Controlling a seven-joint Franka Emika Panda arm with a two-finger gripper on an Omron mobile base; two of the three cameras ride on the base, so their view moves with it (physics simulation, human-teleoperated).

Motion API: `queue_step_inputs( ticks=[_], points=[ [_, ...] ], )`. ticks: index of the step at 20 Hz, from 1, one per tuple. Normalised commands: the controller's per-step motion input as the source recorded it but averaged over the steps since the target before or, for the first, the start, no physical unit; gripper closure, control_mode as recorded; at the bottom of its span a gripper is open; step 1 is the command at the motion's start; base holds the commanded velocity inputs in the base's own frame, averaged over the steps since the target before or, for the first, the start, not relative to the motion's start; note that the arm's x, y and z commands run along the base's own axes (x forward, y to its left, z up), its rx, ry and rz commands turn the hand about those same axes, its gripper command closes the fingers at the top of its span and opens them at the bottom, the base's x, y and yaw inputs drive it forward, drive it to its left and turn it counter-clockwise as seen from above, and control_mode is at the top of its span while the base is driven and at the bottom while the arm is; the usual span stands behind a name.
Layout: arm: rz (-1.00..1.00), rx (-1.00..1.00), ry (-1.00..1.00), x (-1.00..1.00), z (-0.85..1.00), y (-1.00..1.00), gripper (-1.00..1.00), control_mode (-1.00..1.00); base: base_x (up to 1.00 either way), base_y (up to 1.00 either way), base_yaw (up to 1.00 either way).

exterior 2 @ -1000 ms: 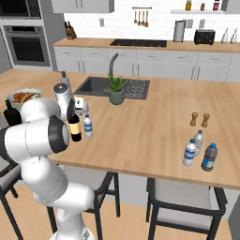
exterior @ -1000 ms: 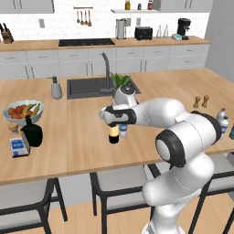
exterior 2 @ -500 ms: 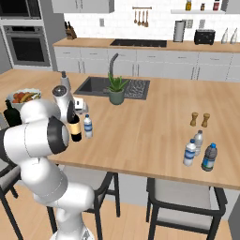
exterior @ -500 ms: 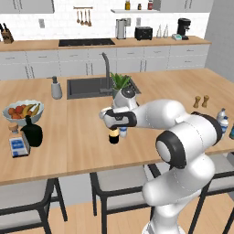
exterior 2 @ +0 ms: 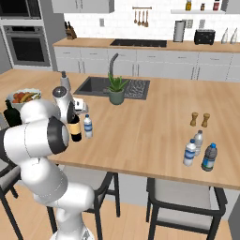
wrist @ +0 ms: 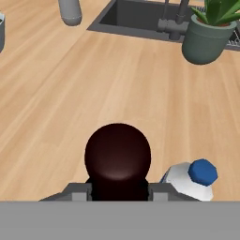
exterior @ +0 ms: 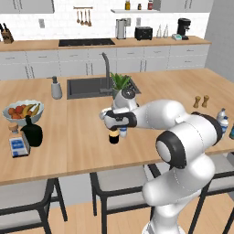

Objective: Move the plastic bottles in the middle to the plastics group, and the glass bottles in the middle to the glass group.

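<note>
Pinching the wine bottle (wrist: pixel 117 157) at its neck, the gripper (wrist: pixel 117 191) has its grey pads pressed against both sides of the dark reddish cap, which sits dead centre at 6 o'clock in the hand view. In the left base view the gripper (exterior: pixel 115 122) hangs over the bottle's lower body (exterior: pixel 114 136), whose tan-yellow label just peeks out beneath the hand; the bottle stands upright on the island counter (exterior: pixel 82 137), near the front edge. In the right base view the same bottle (exterior 2: pixel 75 130) stands at 9 o'clock of a small clear water bottle (exterior 2: pixel 87 126), the two just beside each other. From the hand view that water bottle (wrist: pixel 190 180) lies at about 3 to 4 o'clock of the wine cap, showing a blue cap and a pale shoulder. Farther out at 1 o'clock in the hand view is a potted plant (wrist: pixel 207 33) beside the dark sink (wrist: pixel 140 16), and at 11 o'clock a grey soap dispenser (wrist: pixel 70 10). At 9 o'clock of the gripper in the left base view sit the squat black bottle (exterior: pixel 32 132), the small square bottle with a blue label (exterior: pixel 18 142) and a fruit bowl (exterior: pixel 23 109). Well off at 3 o'clock in the right base view stand three small plastic bottles (exterior 2: pixel 200 151), with two brown shakers (exterior 2: pixel 199 119) just behind them.
</note>
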Motion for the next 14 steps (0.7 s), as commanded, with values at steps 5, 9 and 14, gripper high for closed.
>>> queue_step_inputs(
  ticks=[5,9,14],
  points=[
    [0.00,0.00,0.00,0.00,0.00,0.00,1.00,-1.00,0.00,0.00,0.00],
    [0.00,0.00,0.00,-0.04,0.00,0.00,1.00,-1.00,0.00,0.00,0.00],
    [0.00,0.07,0.00,-0.48,0.21,0.23,1.00,-1.00,0.00,0.00,0.00]
  ],
)
